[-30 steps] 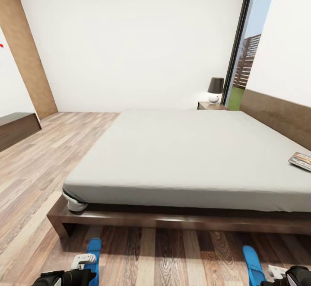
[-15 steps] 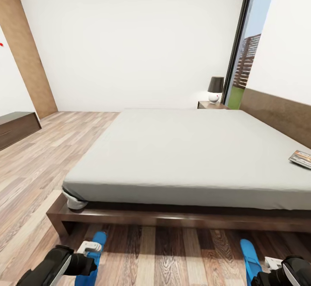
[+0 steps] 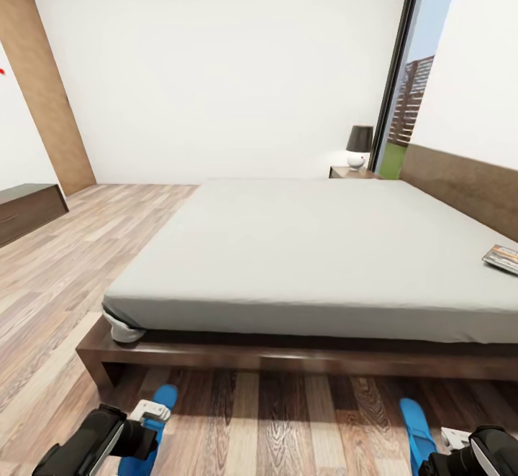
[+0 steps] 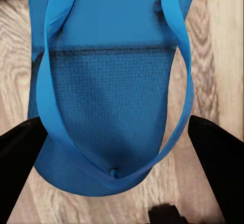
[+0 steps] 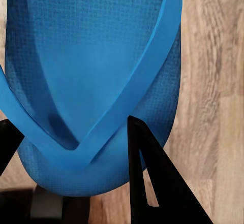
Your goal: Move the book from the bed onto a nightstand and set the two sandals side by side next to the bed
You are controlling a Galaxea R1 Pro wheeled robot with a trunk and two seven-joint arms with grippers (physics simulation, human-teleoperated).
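Progress, as we judge it, is early. The book [image 3: 502,257] lies on the bed [image 3: 302,246] at 3 o'clock in the head view, not yet on the nightstand [image 3: 350,172] at 2 o'clock. We see the two sandals held off the floor before the bed frame, well apart: left sandal [image 3: 154,418] at 7 o'clock, right sandal [image 3: 416,429] at 5 o'clock. The left gripper [image 4: 119,183] is spread wide, its fingers flanking the left sandal's toe end. The right gripper [image 5: 71,178] grips the other sandal. No lettering on the book is readable.
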